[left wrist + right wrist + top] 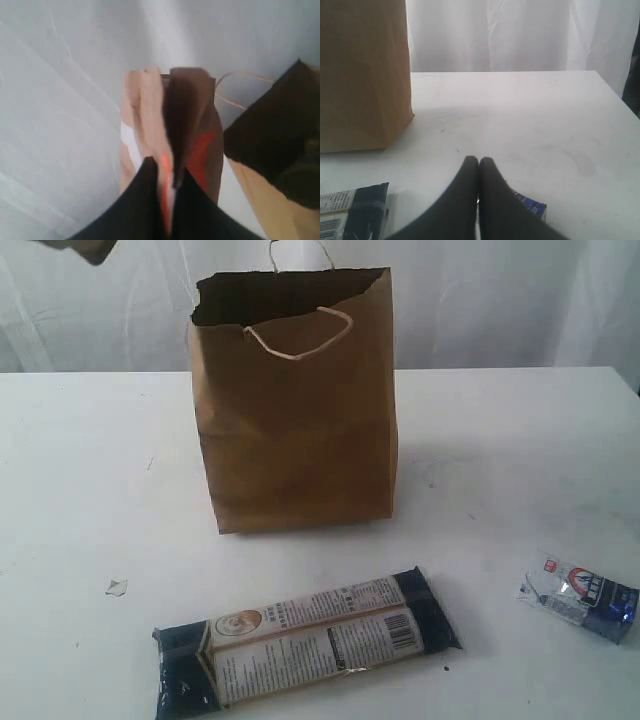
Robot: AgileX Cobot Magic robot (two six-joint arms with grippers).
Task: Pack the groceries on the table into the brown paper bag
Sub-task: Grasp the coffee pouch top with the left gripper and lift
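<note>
White table (80, 460) held the long dark-blue packet (305, 645) and small blue-silver packet (580, 598) unpacked, while the left gripper (167, 170) clenched the brown pouch (145, 110) near the brown paper bag (295, 430) mouth, the right gripper (478, 172) closed empty.

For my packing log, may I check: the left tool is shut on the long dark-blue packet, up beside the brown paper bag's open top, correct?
Not quite: the left wrist view shows the left tool shut on the brown pouch with orange label, up beside the open top of the brown paper bag.
</note>
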